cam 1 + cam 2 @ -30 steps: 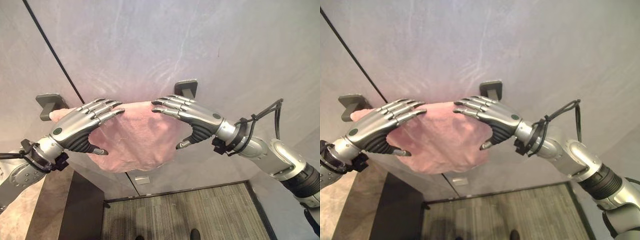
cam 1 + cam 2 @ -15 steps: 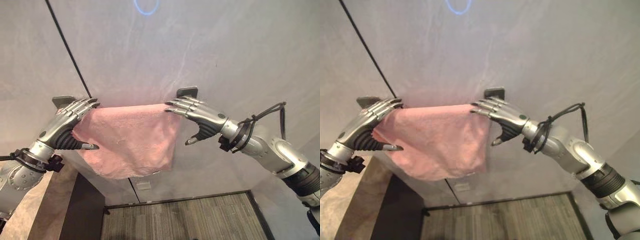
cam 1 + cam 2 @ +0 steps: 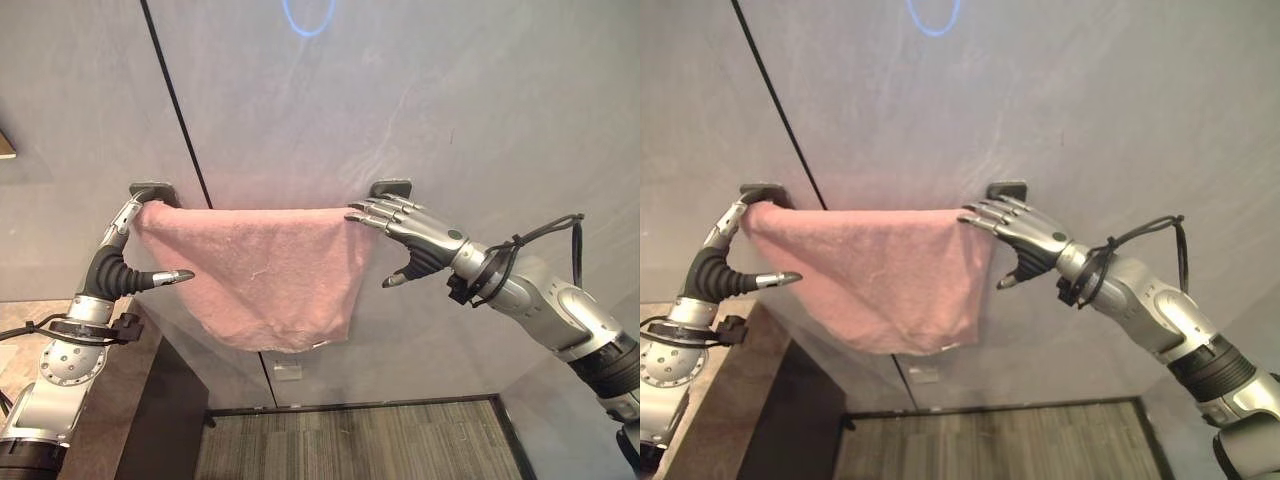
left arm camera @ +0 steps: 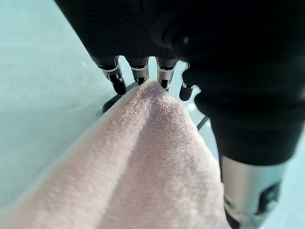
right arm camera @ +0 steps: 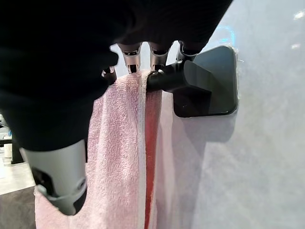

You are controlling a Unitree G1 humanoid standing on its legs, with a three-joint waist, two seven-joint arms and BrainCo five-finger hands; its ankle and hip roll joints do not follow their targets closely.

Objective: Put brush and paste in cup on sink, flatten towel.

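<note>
Up on the grey wall [image 3: 470,90], the pink towel [image 3: 262,275] hangs draped over a rail between two dark wall brackets, the left bracket [image 3: 152,189] and the right bracket [image 3: 391,187], its top edge stretched almost straight from one to the other and its lower edge sagging into a rounded curve. The left hand [image 3: 118,255] is at the towel's left end, right by the left bracket, fingers reaching up along the cloth and resting on the top edge, thumb sticking out sideways in front of the towel, apart from it. From the left wrist view the dark fingertips [image 4: 117,84] sit straight against the ridge of the towel, not wrapped round it. Over on the other side, the right hand [image 3: 415,232] lies at the towel's right end, just beside the right bracket, fingers extended flat on the top edge, thumb hanging down clear of the cloth. The right wrist view shows those fingers straight over the rail [image 5: 164,80], the towel falling folded beneath them. A dark seam [image 3: 175,100] runs diagonally down the wall behind the towel's left part, and the striped floor [image 3: 360,440] lies far below.
</note>
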